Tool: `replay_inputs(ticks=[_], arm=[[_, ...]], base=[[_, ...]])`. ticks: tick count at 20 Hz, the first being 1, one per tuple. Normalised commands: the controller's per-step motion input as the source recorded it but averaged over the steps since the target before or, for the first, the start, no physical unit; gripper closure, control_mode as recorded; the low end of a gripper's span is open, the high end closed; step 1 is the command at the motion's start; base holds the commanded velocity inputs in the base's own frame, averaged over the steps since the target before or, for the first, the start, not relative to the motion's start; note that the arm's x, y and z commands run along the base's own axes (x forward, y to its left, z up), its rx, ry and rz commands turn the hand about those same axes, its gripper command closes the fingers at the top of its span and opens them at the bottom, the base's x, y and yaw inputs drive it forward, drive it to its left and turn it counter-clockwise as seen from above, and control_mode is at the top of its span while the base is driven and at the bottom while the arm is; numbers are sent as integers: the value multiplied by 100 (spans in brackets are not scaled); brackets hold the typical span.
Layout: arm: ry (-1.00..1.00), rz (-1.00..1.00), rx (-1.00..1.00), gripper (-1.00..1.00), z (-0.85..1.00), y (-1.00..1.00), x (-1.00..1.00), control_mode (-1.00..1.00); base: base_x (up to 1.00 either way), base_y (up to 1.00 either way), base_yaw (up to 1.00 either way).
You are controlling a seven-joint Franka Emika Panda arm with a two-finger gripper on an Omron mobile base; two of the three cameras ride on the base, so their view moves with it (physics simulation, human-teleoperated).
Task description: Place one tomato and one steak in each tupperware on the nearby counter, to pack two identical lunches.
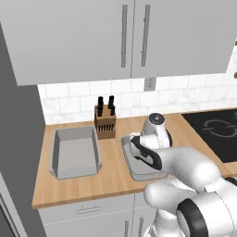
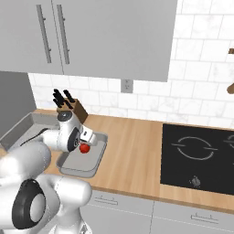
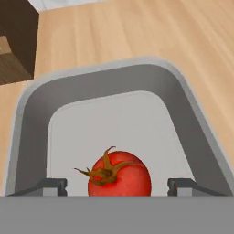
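Two grey tupperware stand on the wooden counter [image 1: 111, 185]. The left tupperware [image 1: 74, 152] [image 2: 27, 125] holds nothing. My gripper [image 2: 86, 142] [image 3: 116, 186] hangs over the right tupperware [image 1: 132, 169] [image 2: 80, 164] [image 3: 114, 82], pointing down into it. A red tomato [image 2: 84, 148] [image 3: 119, 176] with a brown stem sits low inside that container, between my fingertips. The gripper is open, with a gap on each side of the tomato. The steak is out of view.
A dark knife block [image 1: 105, 121] [image 2: 73, 107] [image 3: 16, 41] stands at the tiled wall, just behind the containers. The black stovetop [image 1: 215, 132] [image 2: 201, 160] lies to the right. Grey wall cupboards [image 1: 125, 37] hang overhead, and bare counter [image 2: 132, 146] runs between container and stove.
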Motion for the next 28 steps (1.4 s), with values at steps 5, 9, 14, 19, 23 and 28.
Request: replay_inputs(ticks=[5,9,14,19,23,28], arm=[[-1,0,-1,-100,-11,0,4,-100],[7,0,1,-100,100,8,-77,-100],[1,0,1,-100,100,0,-100,-100],[-6,2,0,-100,57,-8,-100,-100],[-11,5,0,-100,6,0,-100,-100],[-5,9,0,-100,0,0,-40,100]], base=[[0,0,0],[0,0,0],[0,0,0],[0,0,0],[0,0,0],[-54,3,36]])
